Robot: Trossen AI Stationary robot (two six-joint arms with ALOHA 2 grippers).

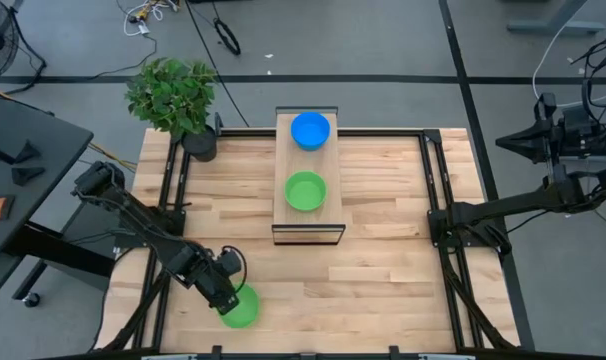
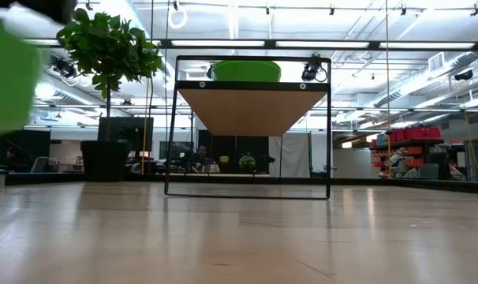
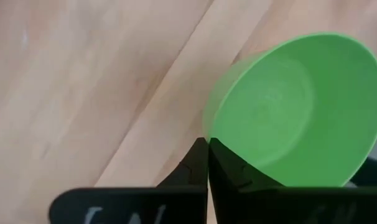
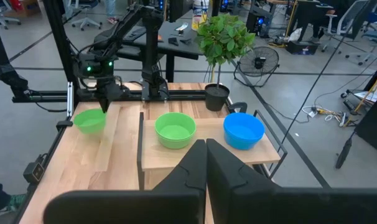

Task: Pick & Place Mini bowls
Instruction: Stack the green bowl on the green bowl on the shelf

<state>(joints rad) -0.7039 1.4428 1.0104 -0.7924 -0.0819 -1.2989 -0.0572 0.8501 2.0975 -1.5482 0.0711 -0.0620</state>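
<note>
Near the table's front left corner my left gripper [image 1: 230, 298] is shut on a green mini bowl [image 1: 243, 308], which also appears in the left wrist view [image 3: 300, 112] and from across the table [image 4: 89, 120]. A second green mini bowl [image 1: 305, 191] and a blue mini bowl [image 1: 310, 130] sit on their bases on a raised wooden shelf [image 1: 283, 215] at the table's middle. My right gripper [image 4: 206, 146] is shut on nothing and waits high at the table's right side. My left gripper pinches the green bowl's rim [image 3: 208, 138] between its two fingers, one finger [image 3: 238, 177] over the inner side of the wall and one outside. The fingers come from above, slanting down. The bowl hangs tilted, clear of the table.
A potted leafy plant [image 1: 173, 95] stands at the table's far left corner. The shelf rests on a thin black frame [image 2: 169, 126] with open space beneath it. Black rails [image 1: 168, 200] run along the table's left and right sides. Bare wood lies in front of the shelf.
</note>
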